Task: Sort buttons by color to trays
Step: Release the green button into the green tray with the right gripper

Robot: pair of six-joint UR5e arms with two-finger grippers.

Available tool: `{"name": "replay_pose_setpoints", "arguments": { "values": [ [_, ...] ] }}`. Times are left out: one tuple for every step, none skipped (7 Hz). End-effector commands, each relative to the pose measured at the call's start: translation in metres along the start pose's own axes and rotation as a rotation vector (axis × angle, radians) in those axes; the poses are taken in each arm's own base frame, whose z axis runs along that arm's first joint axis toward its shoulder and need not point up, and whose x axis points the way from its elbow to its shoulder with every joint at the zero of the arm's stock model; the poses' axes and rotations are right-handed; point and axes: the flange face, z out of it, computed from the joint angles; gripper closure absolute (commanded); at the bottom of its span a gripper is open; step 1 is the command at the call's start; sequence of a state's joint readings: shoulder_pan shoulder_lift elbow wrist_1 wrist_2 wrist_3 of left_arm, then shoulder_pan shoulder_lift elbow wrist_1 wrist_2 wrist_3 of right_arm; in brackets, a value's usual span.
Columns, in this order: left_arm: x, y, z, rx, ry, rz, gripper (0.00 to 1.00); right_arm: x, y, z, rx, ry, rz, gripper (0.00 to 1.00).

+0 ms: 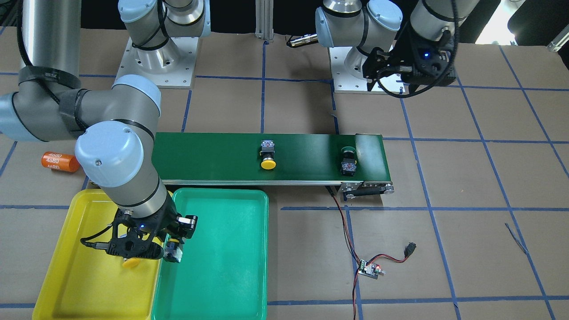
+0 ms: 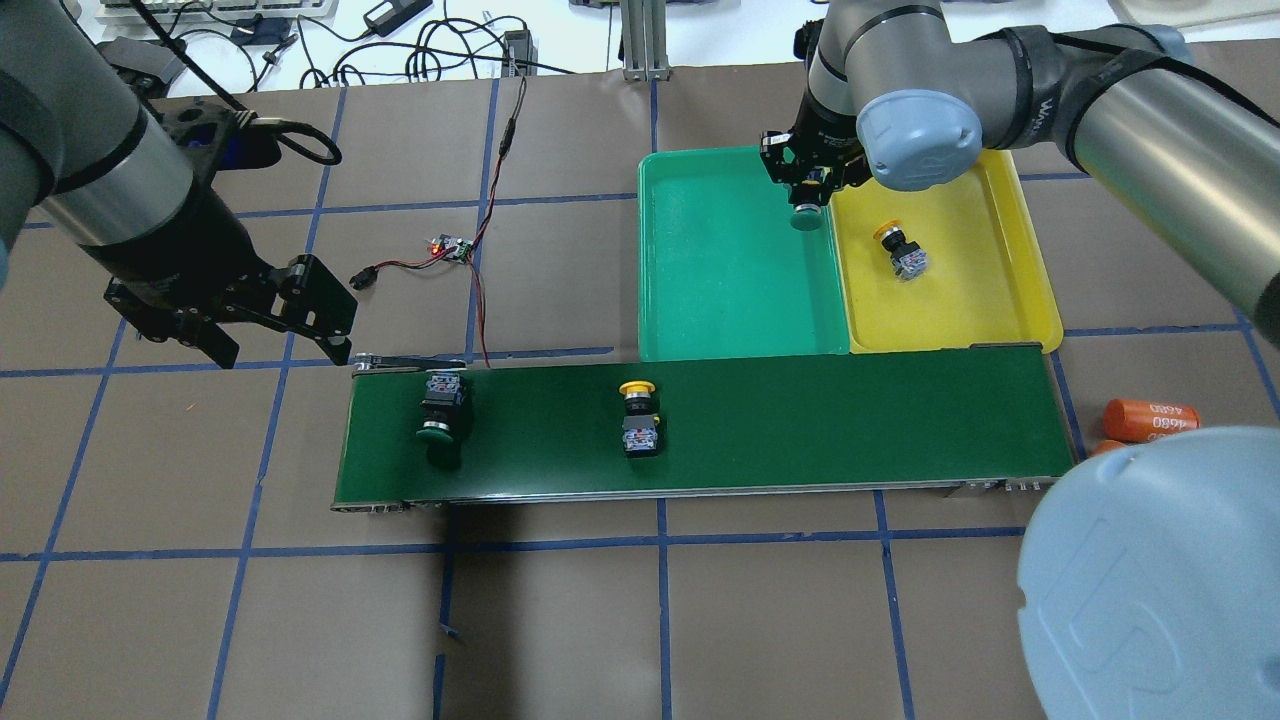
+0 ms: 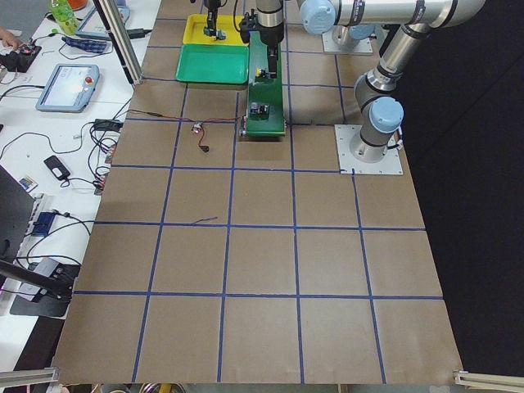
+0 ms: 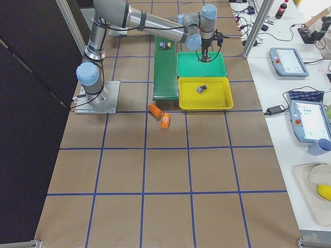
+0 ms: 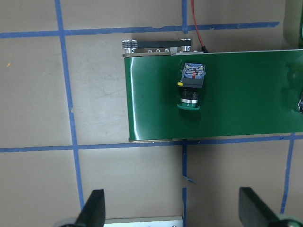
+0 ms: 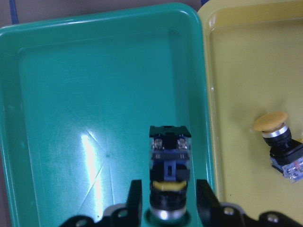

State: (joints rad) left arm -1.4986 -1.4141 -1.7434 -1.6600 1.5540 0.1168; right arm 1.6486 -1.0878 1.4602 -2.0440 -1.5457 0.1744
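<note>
My right gripper is letting go of a green-capped button and hangs over the green tray, close to the wall it shares with the yellow tray. A yellow-capped button lies on its side in the yellow tray. Two more buttons lie on the conveyor, a green one near its left end and a yellow one at mid-belt. My left gripper is open and empty, above the table just off the belt's left end.
The dark-green conveyor belt runs along the near side of both trays. Two orange cylinders lie past its right end. A small controller board with red and black wires lies beyond the belt's left part.
</note>
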Motion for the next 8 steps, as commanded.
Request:
{"name": "replay_pose_setpoints", "arguments": {
  "values": [
    [0.02, 0.003, 0.018, 0.029, -0.015, 0.044, 0.0, -0.002, -0.002, 0.008, -0.01, 0.001, -0.003, 0.0],
    [0.019, 0.003, 0.01, 0.046, -0.017, 0.045, 0.0, -0.001, 0.002, 0.005, -0.032, 0.008, -0.002, 0.0],
    [0.015, 0.002, 0.006, 0.054, -0.018, 0.036, 0.0, 0.002, 0.01, 0.001, -0.079, 0.024, 0.0, 0.0],
    [0.007, 0.001, -0.005, 0.075, -0.024, 0.028, 0.0, 0.006, 0.023, -0.001, -0.129, 0.037, 0.002, 0.0],
    [-0.002, -0.002, -0.014, 0.083, -0.076, 0.017, 0.0, 0.013, 0.046, -0.002, -0.158, 0.042, 0.006, 0.0],
    [0.002, -0.004, -0.006, 0.067, -0.072, 0.01, 0.0, 0.021, 0.074, -0.009, -0.167, 0.042, -0.012, 0.0],
    [0.001, -0.003, -0.012, 0.08, -0.075, 0.008, 0.0, 0.031, 0.097, -0.048, -0.113, 0.031, -0.056, 0.0],
    [0.001, -0.003, -0.012, 0.078, -0.081, 0.007, 0.0, 0.043, 0.108, -0.101, -0.013, 0.0, -0.186, 0.0]
  ]
}}
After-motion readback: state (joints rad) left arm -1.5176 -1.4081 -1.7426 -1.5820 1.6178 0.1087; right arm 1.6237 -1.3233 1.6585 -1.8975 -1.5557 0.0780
